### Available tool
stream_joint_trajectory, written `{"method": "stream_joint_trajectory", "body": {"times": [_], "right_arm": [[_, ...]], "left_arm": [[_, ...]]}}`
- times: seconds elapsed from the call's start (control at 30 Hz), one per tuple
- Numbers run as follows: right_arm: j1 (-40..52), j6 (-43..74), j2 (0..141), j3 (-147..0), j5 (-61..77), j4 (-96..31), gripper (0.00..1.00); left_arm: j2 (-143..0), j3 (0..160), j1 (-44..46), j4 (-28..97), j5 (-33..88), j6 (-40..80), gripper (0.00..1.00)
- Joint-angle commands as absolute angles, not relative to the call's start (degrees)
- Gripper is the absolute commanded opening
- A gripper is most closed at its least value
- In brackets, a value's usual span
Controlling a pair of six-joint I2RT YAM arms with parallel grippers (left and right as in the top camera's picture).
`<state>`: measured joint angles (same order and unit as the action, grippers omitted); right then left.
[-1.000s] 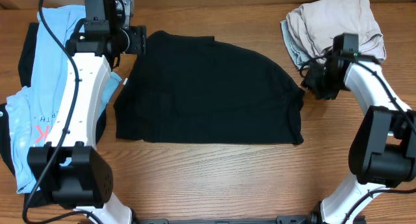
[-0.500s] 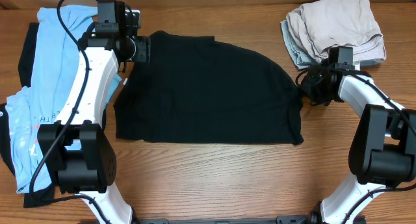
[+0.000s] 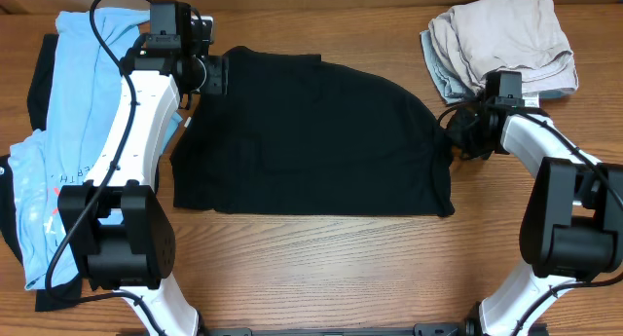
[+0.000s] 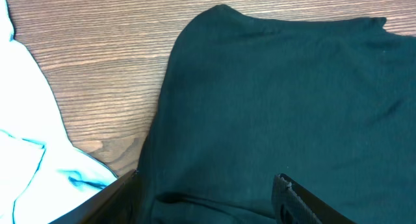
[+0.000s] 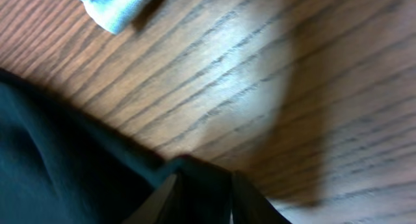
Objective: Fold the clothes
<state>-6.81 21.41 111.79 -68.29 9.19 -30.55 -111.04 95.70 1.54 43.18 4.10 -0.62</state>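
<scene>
A plain black garment [image 3: 311,131] lies spread flat in the middle of the table. My left gripper [image 3: 216,76] is at its top-left corner. In the left wrist view the fingers [image 4: 208,201] are partly open and well above the black cloth [image 4: 279,94]. My right gripper [image 3: 456,131] is at the garment's right edge. In the right wrist view its fingers [image 5: 203,198] are close together with a raised fold of the black cloth [image 5: 65,152] between them.
A light-blue printed tee [image 3: 78,102] lies in a heap at the left, its edge in the left wrist view [image 4: 26,152]. A beige and grey pile [image 3: 506,39] sits at the back right; a grey corner shows in the right wrist view [image 5: 117,6]. Wooden table [image 3: 321,268].
My left gripper has moved lower over the black garment's top-left corner. My right gripper has moved down onto the garment's right edge.
</scene>
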Motion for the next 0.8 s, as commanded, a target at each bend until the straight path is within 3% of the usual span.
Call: {"method": "stream_joint_trajectory", "body": {"times": [0.0,0.13,0.23,0.77], "right_arm": [[-6.0,21.96,113.95,-66.32,7.53,-28.56,0.24],[-6.0,21.96,116.81,-66.32,7.51,-27.24,0.17],[-6.0,21.93,117.38,-66.35,7.44,-26.96,0.05],[-9.63,15.73,106.26,-81.45,7.09,-37.65,0.04]], "left_arm": [[-112.07,95.31,2.02,43.46,4.51,-1.72,0.65],[-112.07,95.31,2.02,43.55,4.51,-1.74,0.65],[-112.07,95.31,2.02,43.7,4.51,-1.74,0.65],[-112.07,95.31,2.0,42.13,4.49,-1.76,0.69]]}}
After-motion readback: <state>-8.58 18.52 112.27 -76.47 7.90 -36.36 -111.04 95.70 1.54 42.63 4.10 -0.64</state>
